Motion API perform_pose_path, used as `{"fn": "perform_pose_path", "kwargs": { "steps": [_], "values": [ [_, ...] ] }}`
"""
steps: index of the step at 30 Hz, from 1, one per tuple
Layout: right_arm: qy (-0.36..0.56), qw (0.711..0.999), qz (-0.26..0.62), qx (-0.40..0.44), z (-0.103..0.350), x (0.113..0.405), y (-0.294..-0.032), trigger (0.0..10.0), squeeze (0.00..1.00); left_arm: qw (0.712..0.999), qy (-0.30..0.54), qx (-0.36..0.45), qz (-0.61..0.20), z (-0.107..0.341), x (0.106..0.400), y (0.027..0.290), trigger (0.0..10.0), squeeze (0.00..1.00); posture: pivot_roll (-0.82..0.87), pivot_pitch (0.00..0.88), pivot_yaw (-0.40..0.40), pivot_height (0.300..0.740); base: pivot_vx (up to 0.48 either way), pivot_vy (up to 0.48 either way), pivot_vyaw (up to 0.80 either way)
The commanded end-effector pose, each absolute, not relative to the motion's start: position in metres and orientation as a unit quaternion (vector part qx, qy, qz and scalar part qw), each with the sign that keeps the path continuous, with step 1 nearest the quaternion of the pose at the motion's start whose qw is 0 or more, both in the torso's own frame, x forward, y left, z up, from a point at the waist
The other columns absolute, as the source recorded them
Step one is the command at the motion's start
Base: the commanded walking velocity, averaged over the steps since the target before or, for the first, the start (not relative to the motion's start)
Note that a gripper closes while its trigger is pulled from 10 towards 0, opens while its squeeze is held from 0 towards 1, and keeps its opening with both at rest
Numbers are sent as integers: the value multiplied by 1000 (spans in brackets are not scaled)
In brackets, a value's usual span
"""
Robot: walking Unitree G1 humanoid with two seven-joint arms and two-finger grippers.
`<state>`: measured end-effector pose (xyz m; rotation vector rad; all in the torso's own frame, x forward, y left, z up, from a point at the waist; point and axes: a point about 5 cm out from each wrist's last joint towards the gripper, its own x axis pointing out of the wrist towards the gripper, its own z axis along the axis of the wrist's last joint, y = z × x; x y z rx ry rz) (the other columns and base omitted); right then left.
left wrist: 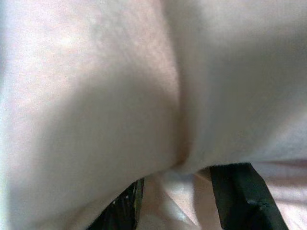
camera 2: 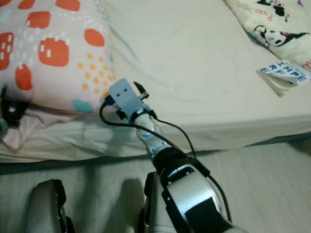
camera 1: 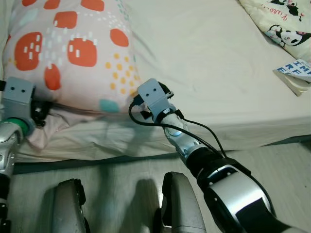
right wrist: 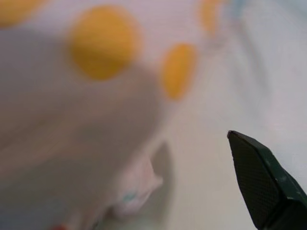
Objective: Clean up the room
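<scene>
- Left pincer [left wrist: 177,201] first: in its wrist view both black fingers [left wrist: 240,191] are spread, with a fold of pale pink fabric between them. Looks like it's closing on the corner of the big pillow with red blobs and yellow dots [camera 1: 73,53], but the shot is blurry, so I honestly can't tell if it's clamped or just straddling the cloth.
- From the head views, the left wrist sits at the near left corner of that pillow, right at the edge of the bed with the cream sheet [camera 1: 204,73].
- Right pincer [camera 2: 138,94] is at the pillow's near right corner, just beside the yellow-dotted part. Its wrist view shows one black finger [right wrist: 261,182] hovering over the sheet with the dotted fabric near it, nothing between the tips. I'd call it released, not gripping yet.
- So the step in hand seems to be a two-handed pick-up of the pillow, one arm per corner.
- Next move, I reckon: the right side has to slide in under the corner and pinch fabric before any lift. Soft stuff slips, so both need a decent bite.
- Further out: a white panda-print blanket [camera 1: 286,24] at the far right, and a white paper booklet with blue letters [camera 1: 297,74] near the bed's right edge. More tidying for later.
</scene>
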<state>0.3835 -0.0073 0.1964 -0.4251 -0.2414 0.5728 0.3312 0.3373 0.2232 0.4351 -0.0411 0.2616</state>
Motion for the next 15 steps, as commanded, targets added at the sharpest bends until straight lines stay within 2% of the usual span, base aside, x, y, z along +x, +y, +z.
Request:
{"fn": "perform_pose_path", "kwargs": {
  "steps": [1, 8, 9, 12, 15],
  "values": [
    [-110, 919, 330, -184, 188, 374, 8, 10000, 0, 950, -62, 258, 163, 244, 317, 351, 10000, 0, 124, 311, -123, 525, 0, 0, 0],
    [-110, 924, 334, -148, 192, 370, 22, 10000, 0, 944, -99, 290, 121, 261, 312, 345, 10000, 0, 145, 314, -134, 525, 0, 0, 0],
    [-106, 928, 332, -131, 194, 368, 28, 10000, 0, 934, -98, 331, 91, 264, 311, 341, 10000, 0, 154, 315, -140, 525, 0, 0, 0],
    [-93, 931, 335, -110, 193, 364, 39, 10000, 0, 904, -25, 427, -10, 236, 304, 332, 10000, 0, 163, 314, -143, 525, 0, 0, 0],
    [-82, 926, 352, -106, 183, 360, 39, 10000, 0, 877, 52, 477, -32, 191, 292, 339, 10000, 0, 162, 314, -144, 525, 0, 0, 0]
  ]
}}
